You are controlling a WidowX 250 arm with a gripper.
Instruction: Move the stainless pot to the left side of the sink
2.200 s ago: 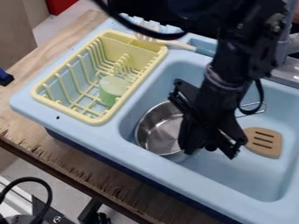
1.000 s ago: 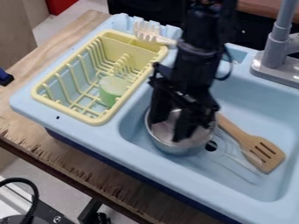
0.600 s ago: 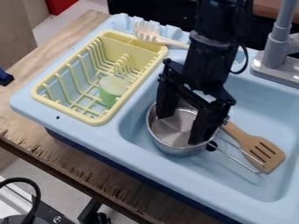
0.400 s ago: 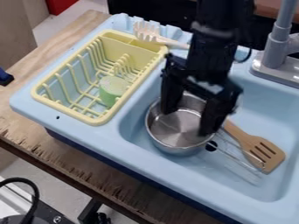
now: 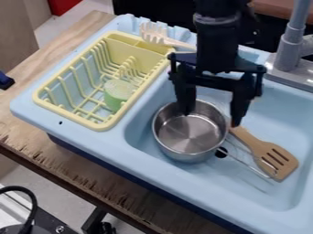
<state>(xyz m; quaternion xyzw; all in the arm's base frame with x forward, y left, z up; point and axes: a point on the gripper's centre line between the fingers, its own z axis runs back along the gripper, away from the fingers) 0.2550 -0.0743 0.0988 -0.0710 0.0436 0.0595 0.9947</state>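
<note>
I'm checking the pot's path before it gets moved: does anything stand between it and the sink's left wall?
Nothing visible does: only bare basin shows between the pot and the sink's left wall. The wooden spatula lies to the pot's right, out of that path.

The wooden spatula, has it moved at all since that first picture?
Yes. The wooden spatula's head now lies lower in the camera view, farther from the gray faucet.

One each: pot (image 5: 191,132), spatula (image 5: 266,150), fork (image 5: 156,36), rack (image 5: 142,52), green cylinder (image 5: 117,96), sink (image 5: 245,192), faucet (image 5: 288,51).
</note>
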